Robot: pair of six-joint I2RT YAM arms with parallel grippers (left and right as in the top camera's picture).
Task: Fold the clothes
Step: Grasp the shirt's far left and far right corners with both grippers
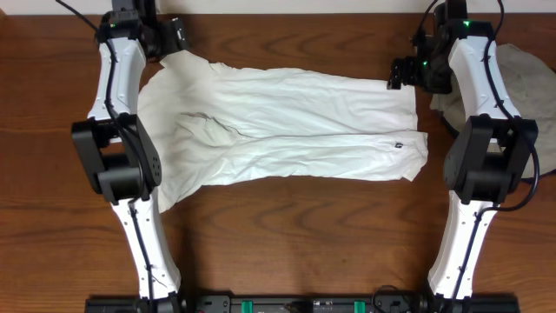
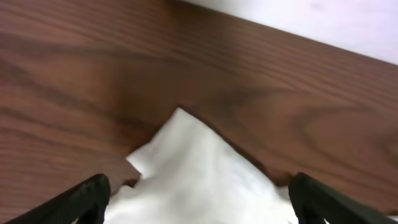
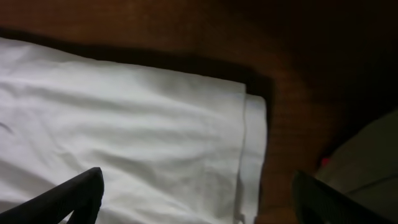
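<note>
Nearest the robot's base, bare boards of the brown wood-grain table (image 1: 287, 230) show between the two arms. The left arm (image 1: 122, 130) and the right arm (image 1: 482, 156), both white links with black joints, reach away from the base along the table's two sides.

At mid-table lies the white fabric T-shirt (image 1: 295, 130), flat and folded lengthwise, its long axis running from left to right. Its wider, rumpled end lies on the left, partly under the left arm. Its squared end lies on the right, where a small dark tag (image 1: 398, 144) shows near the edge. The right wrist view shows two layers at this squared end, the lower one reaching slightly past the upper.

Farther on, the right gripper (image 3: 198, 180) hangs over the shirt's far right corner, fingers spread wide and grasping nothing. Just beside the right arm, apart from the shirt, a crumpled grey-beige fabric garment (image 1: 526, 74) lies on the wood.

At the far left, the left gripper (image 2: 199, 186) stands released, its fingers wide apart. A pointed corner of the shirt lies between them on the table, unpinched. Beyond it the table ends against a pale surface (image 2: 311, 18).
</note>
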